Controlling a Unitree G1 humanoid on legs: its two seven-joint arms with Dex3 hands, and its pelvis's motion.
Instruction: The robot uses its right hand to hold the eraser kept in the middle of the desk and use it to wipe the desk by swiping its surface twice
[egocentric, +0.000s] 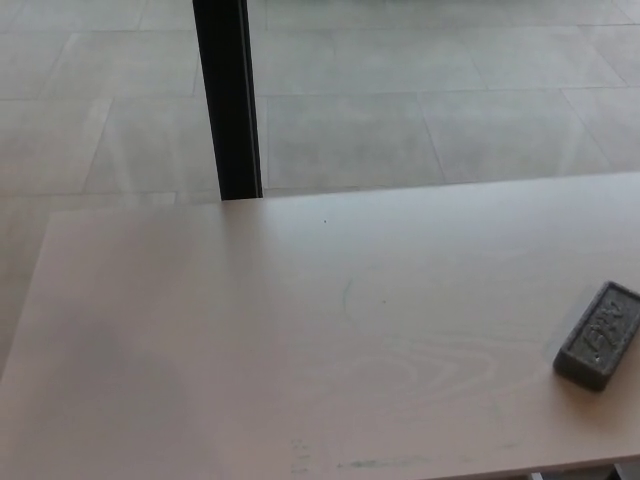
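Pale woodgrain desk, grey rectangular eraser

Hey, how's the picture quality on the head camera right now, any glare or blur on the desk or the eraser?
Head view: light is soft and even, no hard shadows; the pale desk looks washed out, its grain faint; the eraser is slightly soft.
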